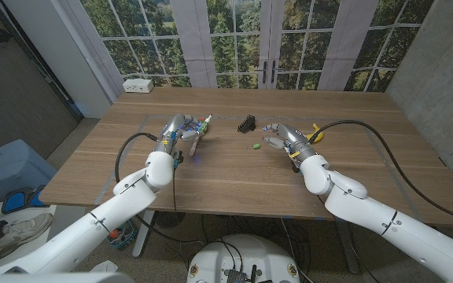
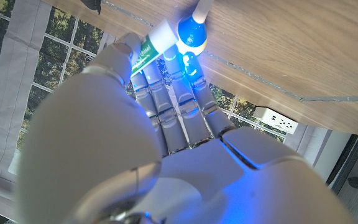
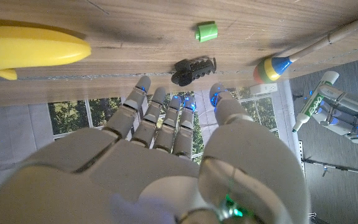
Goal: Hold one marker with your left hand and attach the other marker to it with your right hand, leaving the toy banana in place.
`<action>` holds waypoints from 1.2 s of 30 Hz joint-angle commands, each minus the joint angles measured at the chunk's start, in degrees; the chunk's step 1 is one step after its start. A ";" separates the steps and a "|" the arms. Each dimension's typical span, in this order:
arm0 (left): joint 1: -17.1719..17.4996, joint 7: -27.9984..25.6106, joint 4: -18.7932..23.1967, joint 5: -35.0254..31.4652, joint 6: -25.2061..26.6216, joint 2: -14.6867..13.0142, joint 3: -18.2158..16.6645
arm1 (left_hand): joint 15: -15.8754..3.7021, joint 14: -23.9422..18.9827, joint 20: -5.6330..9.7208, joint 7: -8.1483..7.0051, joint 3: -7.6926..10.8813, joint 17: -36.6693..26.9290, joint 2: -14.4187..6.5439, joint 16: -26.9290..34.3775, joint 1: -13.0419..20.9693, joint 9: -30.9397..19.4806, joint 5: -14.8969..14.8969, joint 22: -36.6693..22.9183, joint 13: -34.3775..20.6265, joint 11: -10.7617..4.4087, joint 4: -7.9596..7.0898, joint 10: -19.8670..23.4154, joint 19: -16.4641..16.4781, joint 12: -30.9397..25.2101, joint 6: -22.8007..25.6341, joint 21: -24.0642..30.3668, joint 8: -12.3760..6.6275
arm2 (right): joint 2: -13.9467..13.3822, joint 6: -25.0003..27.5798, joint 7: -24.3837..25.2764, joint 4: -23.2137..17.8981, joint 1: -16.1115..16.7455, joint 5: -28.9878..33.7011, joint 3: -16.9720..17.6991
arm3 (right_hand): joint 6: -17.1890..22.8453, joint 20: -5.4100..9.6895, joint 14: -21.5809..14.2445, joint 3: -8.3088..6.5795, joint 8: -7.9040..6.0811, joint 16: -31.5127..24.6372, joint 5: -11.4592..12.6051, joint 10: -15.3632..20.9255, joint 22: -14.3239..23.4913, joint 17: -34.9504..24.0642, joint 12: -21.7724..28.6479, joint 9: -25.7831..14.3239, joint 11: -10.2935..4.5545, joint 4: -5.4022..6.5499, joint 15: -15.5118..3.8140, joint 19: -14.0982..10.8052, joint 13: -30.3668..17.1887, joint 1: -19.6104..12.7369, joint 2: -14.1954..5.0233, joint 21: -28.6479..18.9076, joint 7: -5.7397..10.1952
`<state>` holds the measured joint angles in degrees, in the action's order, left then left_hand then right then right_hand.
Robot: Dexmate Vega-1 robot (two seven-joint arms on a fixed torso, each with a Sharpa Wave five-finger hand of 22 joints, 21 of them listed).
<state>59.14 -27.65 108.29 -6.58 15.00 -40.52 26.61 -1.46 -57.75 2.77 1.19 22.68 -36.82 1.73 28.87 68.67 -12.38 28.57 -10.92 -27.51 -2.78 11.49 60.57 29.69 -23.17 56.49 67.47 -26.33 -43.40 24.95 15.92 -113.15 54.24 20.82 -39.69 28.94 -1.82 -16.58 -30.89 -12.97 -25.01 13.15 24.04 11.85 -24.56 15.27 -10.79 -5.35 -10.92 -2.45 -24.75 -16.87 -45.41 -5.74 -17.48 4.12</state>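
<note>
A wooden table [image 1: 234, 169] stands before tall windows. The left hand [image 1: 178, 132] grips a white marker with green label [image 2: 155, 43]. The right hand [image 1: 283, 139] holds nothing, fingers spread. The toy banana [image 3: 27, 55] lies beside the right hand. A green cap [image 1: 255, 145] lies between the hands.

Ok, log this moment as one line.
left hand: holds marker | right hand: open, holding nothing | green cap: on table | toy banana: in place
</note>
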 commanded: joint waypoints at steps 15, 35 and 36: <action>-1.24 0.97 -1.17 0.80 -1.25 -0.37 0.40 | -12.19 -7.32 5.15 -3.60 2.97 -1.02 -0.15 -0.46 0.09 -11.14 1.07 0.05 -8.89 -8.64 -1.99 8.95 -0.45 0.62 4.14 0.81 -0.21 | 2.85 0.90 -3.60 5.73 -5.80 10.75 -5.96 | 2.26 1.27 -0.08 0.64 -0.65 -1.00 -0.81 2.24 0.04 -0.75 1.04 -0.31 -2.37 -0.18 -7.39 -0.85 -0.55 -5.76 1.24 -1.05 2.66; -1.80 1.41 -1.86 1.58 -2.28 -0.44 0.18 | -12.19 -7.38 5.16 -3.58 3.51 -1.88 0.02 -0.95 -0.13 -11.37 1.60 0.12 -9.21 -8.62 -2.00 9.18 -0.83 1.38 3.96 1.46 -0.18 | 3.73 2.50 -7.46 7.62 -7.36 15.08 -8.29 | 2.89 1.23 0.23 1.88 -0.56 -1.49 -1.41 2.72 0.03 -1.34 1.25 -0.35 -2.25 0.49 -7.29 -0.69 -0.91 -7.51 1.79 -1.29 2.53; -1.76 1.39 -1.85 1.64 -2.35 -0.43 0.14 | -12.19 -7.38 5.11 -3.56 3.52 -1.90 0.02 -0.96 -0.13 -11.37 1.61 0.12 -9.21 -8.62 -2.00 9.18 -0.81 1.40 3.97 1.48 -0.18 | 3.76 2.51 -7.70 7.66 -7.37 15.07 -8.33 | 2.96 1.26 0.26 1.92 -0.57 -1.51 -1.42 2.83 0.03 -1.37 1.30 -0.35 -2.26 0.51 -7.35 -0.66 -0.92 -7.58 1.79 -1.30 2.55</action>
<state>57.56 -26.42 106.73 -5.35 13.22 -40.92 26.94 -1.49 -57.78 2.67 1.09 23.16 -38.53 2.44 27.95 68.34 -17.40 29.92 -10.66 -32.43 -2.78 11.96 60.57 29.18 -21.89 56.39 68.67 -26.02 -40.10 26.91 9.97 -106.40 47.55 33.80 -46.84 31.27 -0.59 -16.58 -29.32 -13.42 -26.11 11.97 26.11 11.72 -25.66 16.13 -11.08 -7.40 -10.27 -2.45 -25.36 -17.63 -52.12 -3.87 -18.47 6.44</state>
